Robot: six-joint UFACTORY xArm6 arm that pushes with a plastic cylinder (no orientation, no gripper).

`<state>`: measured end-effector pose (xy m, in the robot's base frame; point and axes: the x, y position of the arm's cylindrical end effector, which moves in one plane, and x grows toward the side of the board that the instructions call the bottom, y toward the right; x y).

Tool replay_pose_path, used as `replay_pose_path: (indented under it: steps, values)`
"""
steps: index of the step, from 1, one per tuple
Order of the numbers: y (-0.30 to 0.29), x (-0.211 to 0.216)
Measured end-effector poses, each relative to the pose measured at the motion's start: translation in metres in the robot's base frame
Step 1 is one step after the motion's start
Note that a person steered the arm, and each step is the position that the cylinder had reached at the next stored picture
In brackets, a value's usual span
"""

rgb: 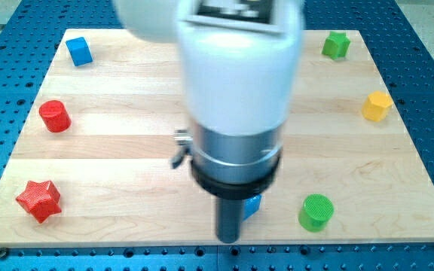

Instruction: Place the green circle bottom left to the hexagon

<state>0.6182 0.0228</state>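
The green circle (316, 212) is a short green cylinder near the view's bottom right of the wooden board. The yellow hexagon (377, 106) sits at the view's right edge, above and right of the green circle. My tip (229, 239) is at the lower end of the dark rod near the view's bottom edge, well left of the green circle. A blue block (252, 204) peeks out just right of the rod, mostly hidden behind it.
A green star (336, 45) sits at the top right. A blue cube (79, 51) is at the top left. A red cylinder (54, 116) and a red star (38, 200) are on the left side. The arm's white body (236, 83) hides the board's middle.
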Motion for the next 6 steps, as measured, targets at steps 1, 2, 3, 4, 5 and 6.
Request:
replay_pose_path:
  steps: [1,2,3,4,5,6]
  values:
    - [0.031,0.001]
    - [0.037,0.000]
    - [0.053,0.000]
    - [0.118,-0.001]
    - [0.148,0.000]
    - [0.148,0.000]
